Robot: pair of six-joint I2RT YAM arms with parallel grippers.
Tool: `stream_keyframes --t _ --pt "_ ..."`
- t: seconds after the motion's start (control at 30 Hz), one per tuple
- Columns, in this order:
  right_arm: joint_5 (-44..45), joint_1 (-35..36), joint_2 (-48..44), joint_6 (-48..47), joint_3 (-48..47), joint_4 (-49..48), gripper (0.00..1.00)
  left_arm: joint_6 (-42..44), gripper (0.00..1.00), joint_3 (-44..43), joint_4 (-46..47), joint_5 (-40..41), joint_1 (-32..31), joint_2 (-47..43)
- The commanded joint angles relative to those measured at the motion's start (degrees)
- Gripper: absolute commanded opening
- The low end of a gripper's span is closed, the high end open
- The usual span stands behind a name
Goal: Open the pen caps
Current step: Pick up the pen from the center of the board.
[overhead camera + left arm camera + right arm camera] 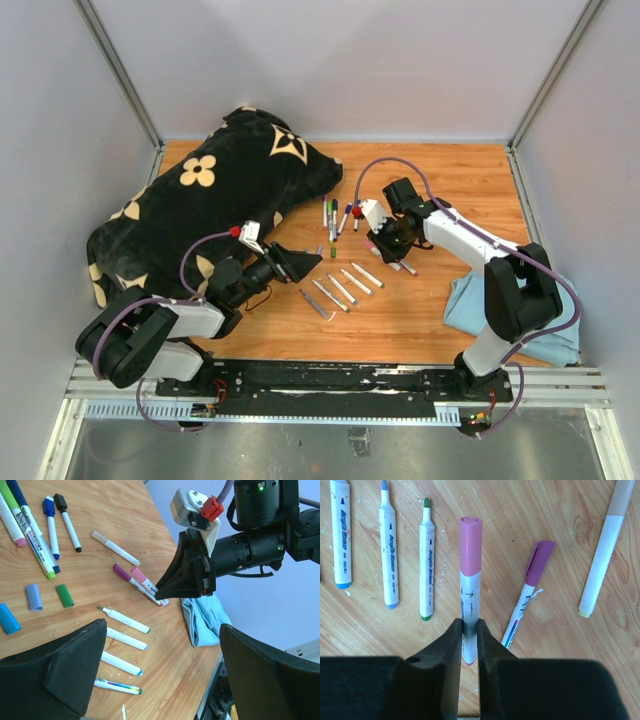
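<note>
right tool (pixel 470 626) clenches the marker (pixel 469 596) by its barrel, leaving the pink cap (pixel 470 542) free for pulling. left tool (pixel 162 630) hovers released nearby.

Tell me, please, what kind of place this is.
Likely a robot lab cell, not a home: plain grey panel walls enclose a small wooden table, with a metal rail carrying robot arms.

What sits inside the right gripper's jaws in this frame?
The right gripper is shut on a white marker near its rear end, with the pink cap on and pointing away. Its black fingers hide the table beneath them.
</note>
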State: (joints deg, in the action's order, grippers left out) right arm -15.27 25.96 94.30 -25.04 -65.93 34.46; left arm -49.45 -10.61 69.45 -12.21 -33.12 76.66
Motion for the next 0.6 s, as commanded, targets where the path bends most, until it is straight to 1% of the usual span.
stream_keyframes --t 0.0,0.4,0.57 --pt "-1.3 -0.6 -1.6 1.0 0.7 0.0 0.01 -0.3 0.98 -1.3 3.6 0.3 0.3 1.0" --pt "-1.6 -0.6 -1.6 1.1 0.7 0.1 0.01 -0.6 0.98 -1.8 3.6 0.5 0.3 1.3" --pt "-2.3 -0.6 -1.7 1.3 0.8 0.0 0.01 -1.5 0.98 -2.6 5.4 -0.2 0.3 3.2"
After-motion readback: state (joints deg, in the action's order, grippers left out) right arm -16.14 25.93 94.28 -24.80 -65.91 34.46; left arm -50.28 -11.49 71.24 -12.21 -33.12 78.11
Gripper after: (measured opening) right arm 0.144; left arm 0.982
